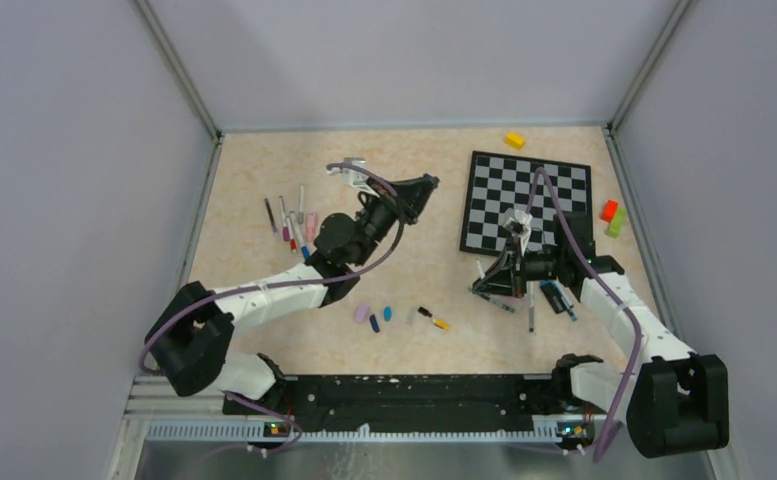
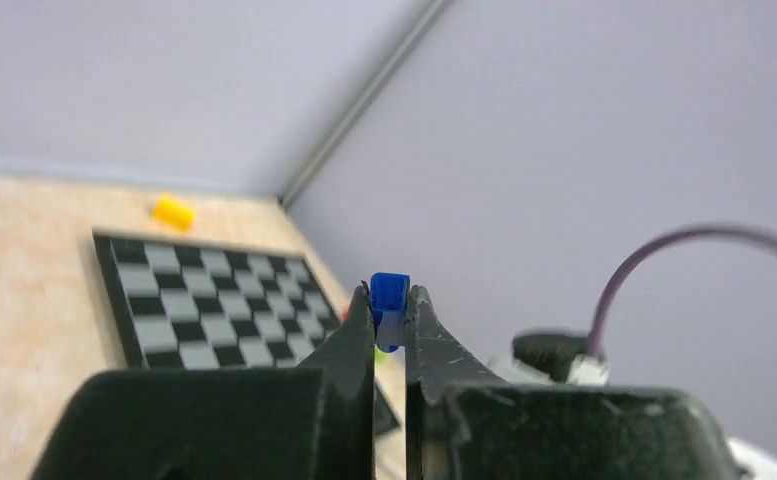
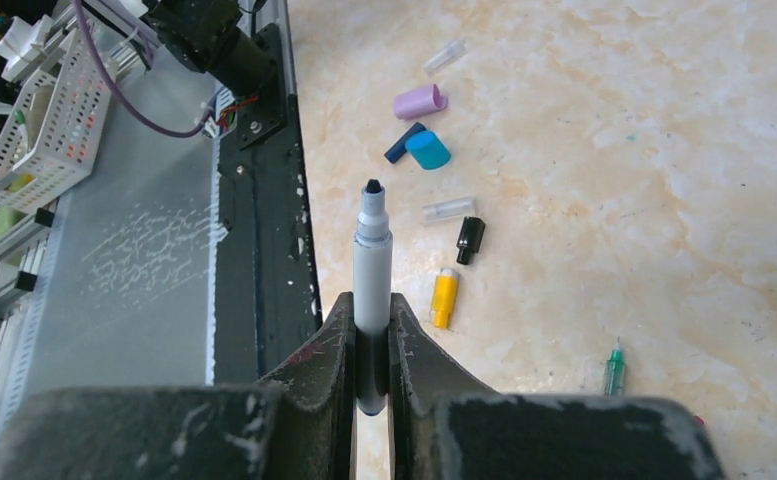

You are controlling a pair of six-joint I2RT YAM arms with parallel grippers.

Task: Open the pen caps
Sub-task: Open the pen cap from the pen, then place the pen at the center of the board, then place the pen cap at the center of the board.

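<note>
**Blue cap in left pincer, pen in right**

Left pincer (image 2: pixel 391 320) is closed tight on a blue cap (image 2: pixel 389 293). The cap sits right at the fingertips, its top poking past them. Right pincer (image 3: pixel 372 315) is clamped on a grey pen (image 3: pixel 372 255), bare black tip sticking out ahead. Loose on the counter (image 3: pixel 614 200) beyond that tip: lilac cap (image 3: pixel 420 101), teal cap (image 3: pixel 428 150), black cap (image 3: pixel 470 239), orange cap (image 3: pixel 444 298).

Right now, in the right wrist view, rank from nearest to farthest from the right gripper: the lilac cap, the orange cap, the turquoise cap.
From the right gripper:
1. orange cap, just to its right.
2. turquoise cap, farther ahead.
3. lilac cap, just beyond the turquoise one.
</note>
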